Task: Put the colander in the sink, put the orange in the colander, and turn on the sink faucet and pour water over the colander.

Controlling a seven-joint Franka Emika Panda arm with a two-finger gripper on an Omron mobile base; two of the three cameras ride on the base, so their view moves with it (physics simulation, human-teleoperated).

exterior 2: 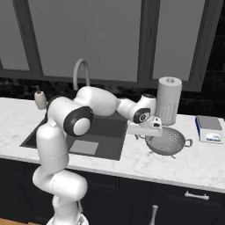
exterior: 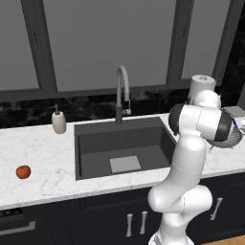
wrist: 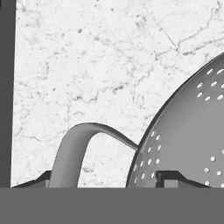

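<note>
Perforated silver-grey metal forms the round colander (exterior 2: 168,141), which is set on the veined white marble counter (exterior 2: 145,167), its curved loop handle (wrist: 74,153) bracketed by the gripper (wrist: 103,179), whose jaws are seen part-open, grip undetermined.

No text, label, brand, number or sign can be read in any view. The small flat device (exterior 2: 210,128) on the counter (exterior 2: 176,167), to the right of the end effector (exterior 2: 148,137) beyond the colander (exterior 2: 169,141), has a pale panel on its front edge, too blurred to make out.
</note>
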